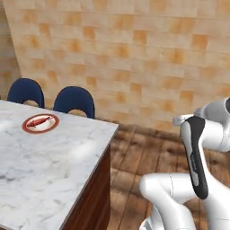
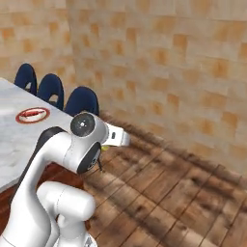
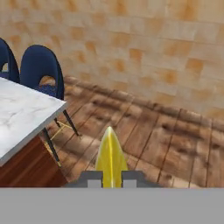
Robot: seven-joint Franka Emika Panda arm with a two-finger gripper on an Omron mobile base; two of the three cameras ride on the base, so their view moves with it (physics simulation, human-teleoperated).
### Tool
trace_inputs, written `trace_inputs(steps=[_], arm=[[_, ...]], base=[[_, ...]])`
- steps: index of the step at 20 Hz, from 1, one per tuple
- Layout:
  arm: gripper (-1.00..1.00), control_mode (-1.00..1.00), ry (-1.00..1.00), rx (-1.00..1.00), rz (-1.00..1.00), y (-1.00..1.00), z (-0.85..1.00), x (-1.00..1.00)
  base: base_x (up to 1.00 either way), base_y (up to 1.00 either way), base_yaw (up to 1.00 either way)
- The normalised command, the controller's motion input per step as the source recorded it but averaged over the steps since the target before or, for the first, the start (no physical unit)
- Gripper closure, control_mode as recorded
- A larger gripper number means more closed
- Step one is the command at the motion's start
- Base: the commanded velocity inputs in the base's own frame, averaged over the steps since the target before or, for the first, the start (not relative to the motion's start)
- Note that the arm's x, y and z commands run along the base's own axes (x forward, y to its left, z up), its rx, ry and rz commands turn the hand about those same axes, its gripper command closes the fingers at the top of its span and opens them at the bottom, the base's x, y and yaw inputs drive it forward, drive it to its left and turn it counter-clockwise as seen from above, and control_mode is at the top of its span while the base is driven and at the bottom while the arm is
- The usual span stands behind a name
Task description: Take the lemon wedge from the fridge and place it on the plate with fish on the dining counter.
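The dining counter point(image 1: 49, 166) fills the left base view from seven to ten o'clock, blue chairs point(image 1: 74, 101) behind it. The plate point(image 1: 40, 122) with fish sits at nine o'clock. The gripper point(image 3: 111, 178) is pinched on the lemon wedge point(image 3: 111, 155), out over the wooden floor. This looks like the carrying step; next, swing toward ten o'clock and lower over the plate.

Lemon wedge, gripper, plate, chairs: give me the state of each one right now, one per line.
lemon wedge: held between the fingertips, over the wooden floor, not yet at the plate.
gripper: shut on the lemon wedge.
plate: flat on the dining counter, reddish fish on it.
chairs: upright, pushed up to the counter's far side.
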Motion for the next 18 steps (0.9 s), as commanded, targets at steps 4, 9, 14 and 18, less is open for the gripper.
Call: trace_inputs(steps=[4, 9, 14, 18], arm=[[1.00, 1.00, 0.00, 0.00, 0.00, 0.00, 0.00, 0.00], [1.00, 1.00, 0.00, 0.00, 0.00, 0.00, 0.00, 0.00], [1.00, 1.00, 0.00, 0.00, 0.00, 0.00, 0.00, 0.00], [1.00, 1.00, 0.00, 0.00, 0.00, 0.00, 0.00, 0.00]], base=[[0.66, -0.24, 0.71], [0.39, -0.23, 0.76], [0.46, -0.25, 0.75], [0.48, -0.67, 0.57]])
